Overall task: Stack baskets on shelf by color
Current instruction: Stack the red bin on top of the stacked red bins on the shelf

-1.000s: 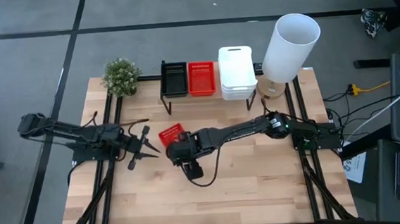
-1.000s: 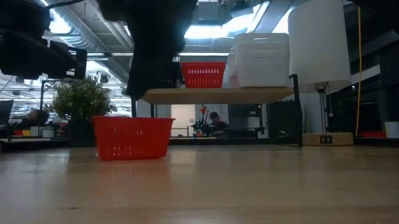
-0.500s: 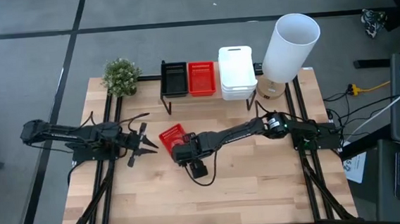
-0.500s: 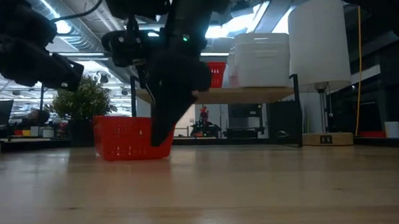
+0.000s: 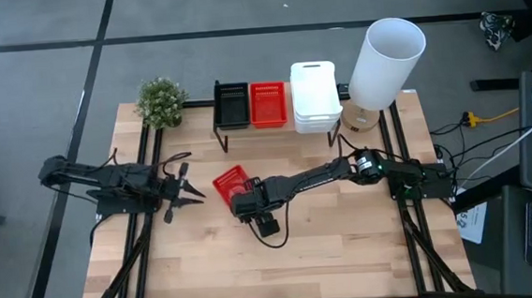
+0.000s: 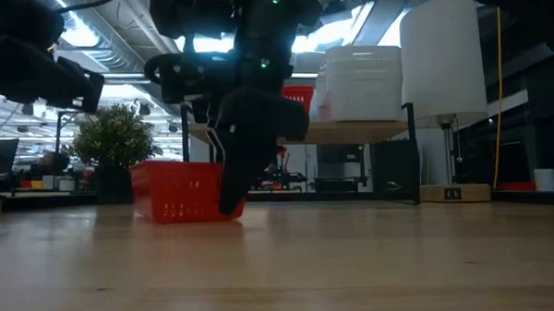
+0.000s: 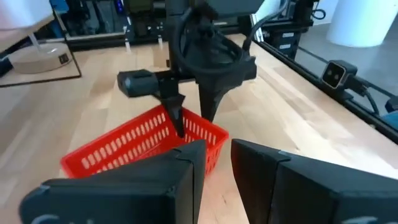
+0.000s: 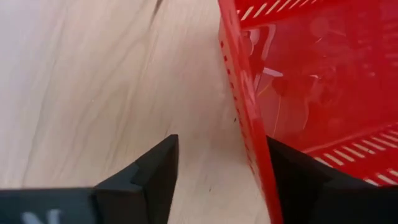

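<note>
Overhead plan of the tabletop (image 5: pixel 284 270). A loose red basket (image 5: pixel 231 181) lies on the wood just left of centre, at about nine o'clock from the middle of the board. The right pincer (image 5: pixel 242 195) is lowered over the basket's right-hand wall; its fingers stand apart, one inside the mesh wall and one outside on the bare wood, with a gap visible on the outer side, so the wall is straddled but not clamped. The left pincer (image 5: pixel 186 185) hovers near the basket at its nine o'clock, clear of it, its fingers parted and empty. The shelf (image 5: pixel 278 125) stands at twelve o'clock along the far edge; on it, from left to right, sit a black basket (image 5: pixel 232 104), a second red basket (image 5: pixel 268 104) and a stack of white baskets (image 5: pixel 315 97). A potted plant (image 5: pixel 160 102) occupies eleven o'clock; a tall white cylinder (image 5: pixel 387 63) occupies one o'clock.
</note>
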Controlling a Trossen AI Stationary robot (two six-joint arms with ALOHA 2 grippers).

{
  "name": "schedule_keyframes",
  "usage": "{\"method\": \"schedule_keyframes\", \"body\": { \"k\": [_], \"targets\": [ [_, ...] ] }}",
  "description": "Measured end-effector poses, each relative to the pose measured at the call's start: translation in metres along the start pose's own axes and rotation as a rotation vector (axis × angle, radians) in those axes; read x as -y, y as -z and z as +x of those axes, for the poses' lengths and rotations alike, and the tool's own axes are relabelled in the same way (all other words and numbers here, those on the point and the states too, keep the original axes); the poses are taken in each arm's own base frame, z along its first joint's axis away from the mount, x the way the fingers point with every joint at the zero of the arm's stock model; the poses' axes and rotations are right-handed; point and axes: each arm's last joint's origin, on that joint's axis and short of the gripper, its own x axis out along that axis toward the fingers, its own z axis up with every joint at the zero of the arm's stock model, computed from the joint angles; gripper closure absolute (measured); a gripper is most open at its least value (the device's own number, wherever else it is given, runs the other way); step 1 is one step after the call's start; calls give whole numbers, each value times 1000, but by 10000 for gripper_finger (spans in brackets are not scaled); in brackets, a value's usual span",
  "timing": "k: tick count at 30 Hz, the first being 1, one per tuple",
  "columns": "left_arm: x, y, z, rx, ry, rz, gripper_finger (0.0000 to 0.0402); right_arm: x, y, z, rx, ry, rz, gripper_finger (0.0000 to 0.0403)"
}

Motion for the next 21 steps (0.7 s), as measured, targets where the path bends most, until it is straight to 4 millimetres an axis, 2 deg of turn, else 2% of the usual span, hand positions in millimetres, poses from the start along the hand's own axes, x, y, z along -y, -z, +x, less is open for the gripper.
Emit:
{"method": "schedule_keyframes", "body": {
  "k": [4, 10, 17, 21],
  "targets": [
    [0, -2, -7, -58, 3, -30, 333, 0, 0, 0, -2, -1, 1, 255],
    [0, 2, -6, -18, -13, -29, 333, -1, 2, -1, -27, -3, 108, 384],
    [-2, 1, -5, 22, -78, -20, 333, -1, 2, -8, -50, 53, 199, 400],
    [-2, 1, -5, 16, -88, -17, 333, -1, -10, -42, -21, 41, 199, 401]
  ]
}}
